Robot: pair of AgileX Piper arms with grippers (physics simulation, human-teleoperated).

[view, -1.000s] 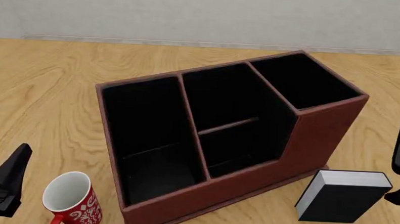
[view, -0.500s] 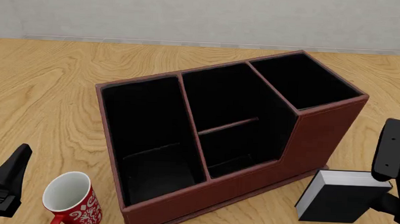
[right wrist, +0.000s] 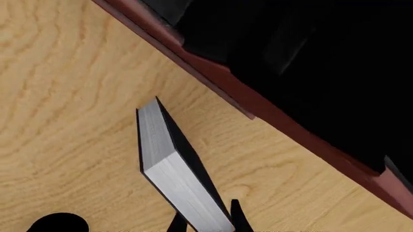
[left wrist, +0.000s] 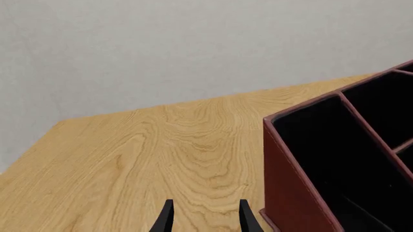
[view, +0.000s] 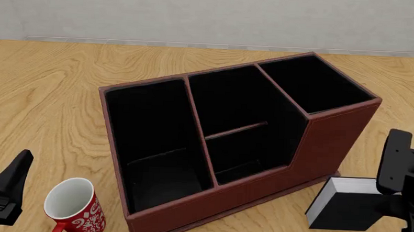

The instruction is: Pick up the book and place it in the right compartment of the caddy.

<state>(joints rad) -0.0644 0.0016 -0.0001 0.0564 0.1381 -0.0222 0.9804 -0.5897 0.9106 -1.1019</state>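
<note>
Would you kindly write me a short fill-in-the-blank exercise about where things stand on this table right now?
1. The caddy is divided into ____ sections.
2. The book lies on the ____, outside the caddy.
3. The red-and-white mug stands nearest the ____ gripper.
4. The right gripper is down at the ____.

Missing words: four; table; left; book

Overhead front view; close wrists, shared caddy [view: 332, 137]
</note>
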